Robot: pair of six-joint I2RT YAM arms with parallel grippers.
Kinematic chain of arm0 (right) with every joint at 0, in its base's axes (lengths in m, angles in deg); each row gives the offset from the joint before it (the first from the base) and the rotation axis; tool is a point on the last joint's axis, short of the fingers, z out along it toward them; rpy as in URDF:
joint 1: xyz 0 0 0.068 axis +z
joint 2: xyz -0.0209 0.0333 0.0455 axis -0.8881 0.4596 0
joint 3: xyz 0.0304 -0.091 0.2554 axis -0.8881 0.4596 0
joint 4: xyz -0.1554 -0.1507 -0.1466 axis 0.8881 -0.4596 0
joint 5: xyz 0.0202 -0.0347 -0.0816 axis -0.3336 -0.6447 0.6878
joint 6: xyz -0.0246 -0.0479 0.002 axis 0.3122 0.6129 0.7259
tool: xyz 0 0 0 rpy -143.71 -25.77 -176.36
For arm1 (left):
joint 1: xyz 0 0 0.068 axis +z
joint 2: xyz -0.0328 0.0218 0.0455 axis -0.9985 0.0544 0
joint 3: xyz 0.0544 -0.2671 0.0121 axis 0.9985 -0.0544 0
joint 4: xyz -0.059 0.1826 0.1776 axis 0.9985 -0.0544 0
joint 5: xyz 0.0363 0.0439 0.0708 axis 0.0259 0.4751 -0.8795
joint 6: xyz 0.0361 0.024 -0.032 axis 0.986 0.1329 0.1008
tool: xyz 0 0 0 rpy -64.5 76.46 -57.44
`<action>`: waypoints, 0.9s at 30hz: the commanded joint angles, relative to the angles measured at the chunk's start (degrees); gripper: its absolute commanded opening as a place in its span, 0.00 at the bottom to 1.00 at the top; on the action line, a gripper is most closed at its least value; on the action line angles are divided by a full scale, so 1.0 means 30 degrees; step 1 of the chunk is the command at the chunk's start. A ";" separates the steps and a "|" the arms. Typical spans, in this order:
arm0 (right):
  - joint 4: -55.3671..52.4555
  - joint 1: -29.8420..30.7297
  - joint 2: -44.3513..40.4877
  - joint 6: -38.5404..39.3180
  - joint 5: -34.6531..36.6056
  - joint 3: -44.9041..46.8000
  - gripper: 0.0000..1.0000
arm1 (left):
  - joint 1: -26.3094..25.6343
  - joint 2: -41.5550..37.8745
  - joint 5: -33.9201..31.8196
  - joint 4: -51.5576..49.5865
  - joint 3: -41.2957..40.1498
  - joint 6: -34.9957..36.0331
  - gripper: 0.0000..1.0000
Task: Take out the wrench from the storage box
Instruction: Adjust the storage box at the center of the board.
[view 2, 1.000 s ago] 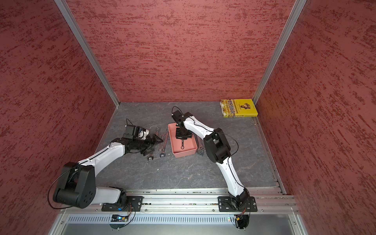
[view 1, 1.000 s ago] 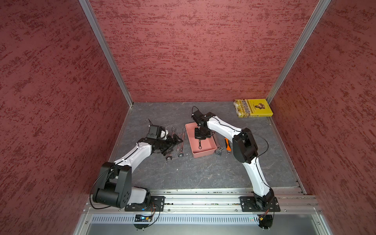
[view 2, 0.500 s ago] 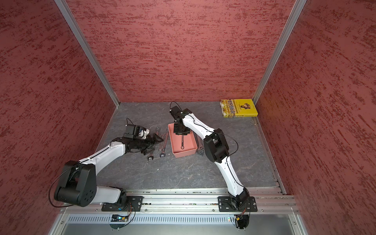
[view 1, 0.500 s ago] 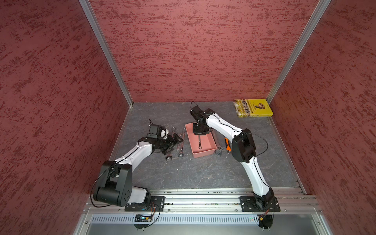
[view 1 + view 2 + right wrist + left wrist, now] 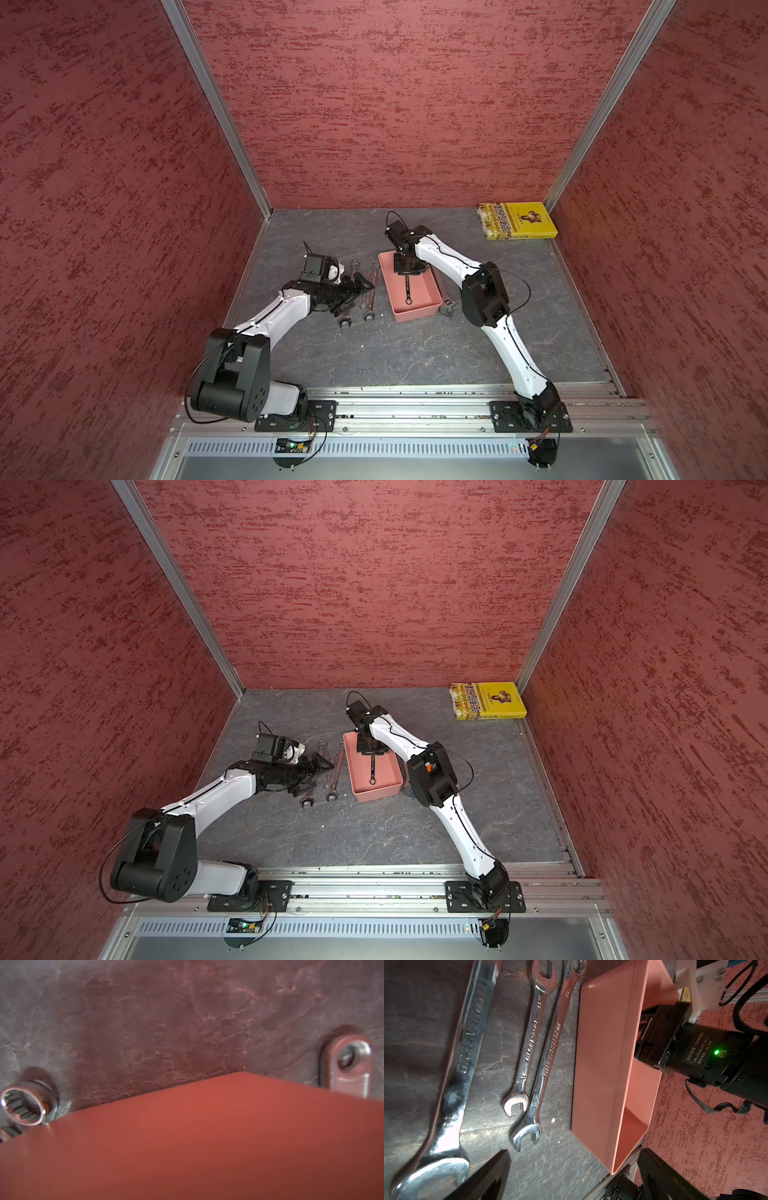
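A slim dark metal wrench (image 5: 407, 291) lies inside the shallow salmon-pink plastic storage box (image 5: 417, 314), mid-table. The right gripper (image 5: 409, 270) sits over the wrench's far end, probably to lift it, though I cannot tell whether it grips. The left gripper (image 5: 358, 286), spread wide and empty, hovers to the left above three silver spanners (image 5: 529, 1043).

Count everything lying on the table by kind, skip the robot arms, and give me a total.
Storage box: 1
Wrenches: 4, three loose on the table, one inside the box
Yellow book: 1
Half-hidden tool beside the box, kind unclear: 1
Orange-handled tool, mostly behind the right arm: 1
Total: 8
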 commanded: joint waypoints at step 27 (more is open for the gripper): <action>0.1917 0.0923 -0.5134 -0.2468 0.0931 0.5920 0.35 | 0.0154 0.0230 0.0274 0.0114 0.0450 0.0496 1.00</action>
